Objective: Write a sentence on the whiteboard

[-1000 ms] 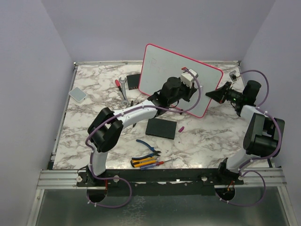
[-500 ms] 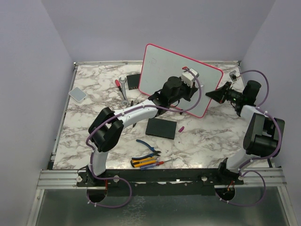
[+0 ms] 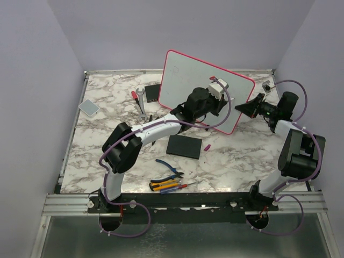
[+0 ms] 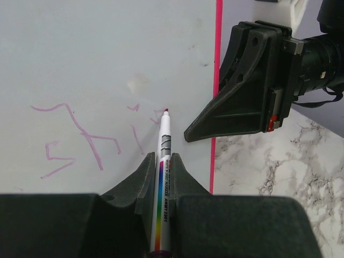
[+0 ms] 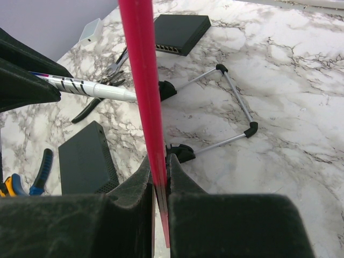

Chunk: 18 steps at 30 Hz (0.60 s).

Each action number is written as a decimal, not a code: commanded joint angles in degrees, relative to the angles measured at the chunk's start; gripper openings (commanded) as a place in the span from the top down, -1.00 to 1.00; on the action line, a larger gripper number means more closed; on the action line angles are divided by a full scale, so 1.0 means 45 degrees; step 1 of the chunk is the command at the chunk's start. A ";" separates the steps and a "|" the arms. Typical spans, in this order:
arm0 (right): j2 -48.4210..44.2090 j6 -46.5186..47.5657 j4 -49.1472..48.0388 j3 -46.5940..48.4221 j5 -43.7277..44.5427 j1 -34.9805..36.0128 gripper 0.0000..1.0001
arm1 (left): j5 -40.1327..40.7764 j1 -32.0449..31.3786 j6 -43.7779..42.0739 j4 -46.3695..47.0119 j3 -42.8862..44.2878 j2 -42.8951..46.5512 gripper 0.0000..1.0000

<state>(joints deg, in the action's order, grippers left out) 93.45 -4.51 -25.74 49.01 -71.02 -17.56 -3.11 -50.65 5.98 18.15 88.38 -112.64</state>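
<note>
The whiteboard (image 3: 188, 86), pale with a pink-red frame, stands tilted on a wire stand at the back of the table. My left gripper (image 3: 217, 90) is shut on a white marker (image 4: 164, 161) whose tip touches the board (image 4: 107, 54) near its right edge. Faint pinkish strokes of the sentence (image 4: 80, 137) lie left of the tip. My right gripper (image 3: 242, 107) is shut on the board's red frame (image 5: 142, 80) at its right edge and shows in the left wrist view (image 4: 252, 86). The marker also shows in the right wrist view (image 5: 91, 88).
A flat black slab (image 3: 184, 145) lies in front of the board, a purple marker cap (image 3: 206, 147) beside it. Pliers and screwdrivers (image 3: 169, 180) lie near the front. A wrench (image 3: 141, 102) and black box (image 3: 152, 92) sit left of the board; a grey pad (image 3: 88, 107) at far left.
My left gripper has shifted very slightly right along the board with the marker. The right arm holds still.
</note>
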 commanded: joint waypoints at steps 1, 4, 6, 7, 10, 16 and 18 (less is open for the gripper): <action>0.0229 0.0407 0.0560 -0.0248 0.0800 0.0096 0.99 | -0.0044 -0.0034 -0.0047 -0.0054 0.0019 -0.0249 1.00; 0.0230 0.0417 0.0562 -0.0235 0.0797 0.0112 0.99 | -0.0085 -0.0038 -0.0021 -0.0063 -0.0235 -0.0175 1.00; 0.0229 0.0405 0.0552 -0.0239 0.0802 0.0114 0.99 | -0.0141 -0.0052 0.0011 -0.0061 -0.0372 -0.0166 1.00; 0.0230 0.0399 0.0547 -0.0232 0.0803 0.0104 0.99 | -0.0120 -0.0064 0.0023 -0.0066 -0.0454 -0.0165 1.00; 0.0227 0.0408 0.0558 -0.0243 0.0800 0.0106 0.99 | -0.0070 -0.0053 0.0000 -0.0065 -0.0674 -0.0112 1.00; 0.0229 0.0405 0.0579 -0.0230 0.0802 0.0095 0.99 | -0.0046 -0.0063 -0.0012 -0.0010 -0.1048 0.0049 1.00; 0.0230 0.0408 0.0557 -0.0246 0.0795 0.0104 0.99 | -0.0060 -0.0058 0.0018 0.0020 -0.1139 0.0063 1.00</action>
<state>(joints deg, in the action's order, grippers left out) 93.45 -4.51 -25.74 49.01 -71.00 -17.56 -3.70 -51.16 6.20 18.33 84.75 -112.64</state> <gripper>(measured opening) 0.076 0.113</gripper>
